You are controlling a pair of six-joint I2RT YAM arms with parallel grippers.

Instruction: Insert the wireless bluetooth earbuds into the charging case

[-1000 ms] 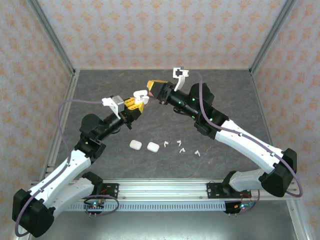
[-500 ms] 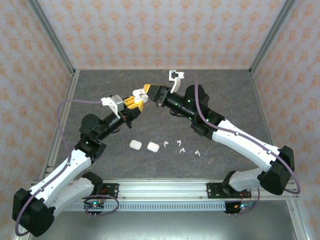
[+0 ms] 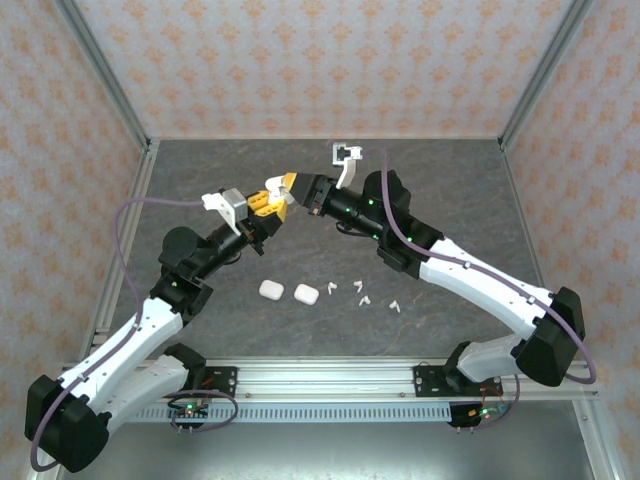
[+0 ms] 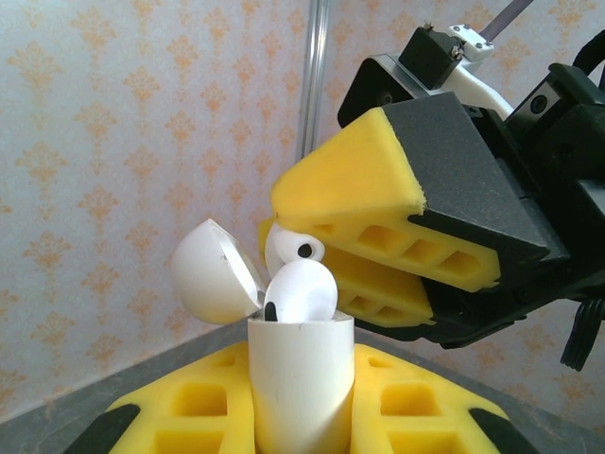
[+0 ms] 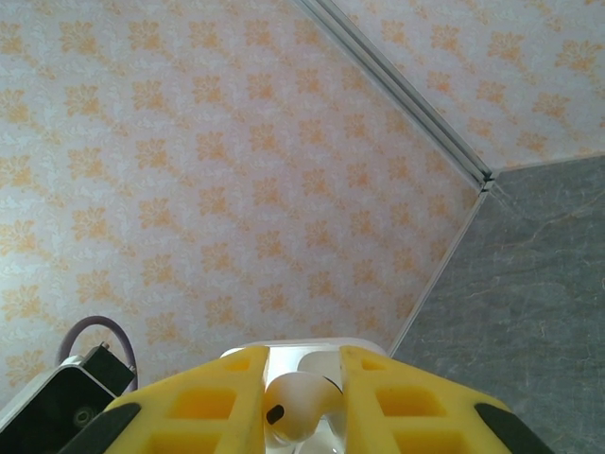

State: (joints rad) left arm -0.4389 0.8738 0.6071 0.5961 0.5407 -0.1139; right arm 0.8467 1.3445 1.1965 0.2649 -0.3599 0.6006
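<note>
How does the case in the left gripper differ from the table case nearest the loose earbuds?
The held case has its lid flipped open; the table case looks shut. The held case stands upright in the left gripper, off the table; the table case lies flat, untouched. The held case has an earbud sitting in it; the table case shows none. Both are white and rounded.

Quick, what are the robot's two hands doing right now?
Left gripper: shut on the open charging case.
Right gripper: shut on a white earbud.
</note>
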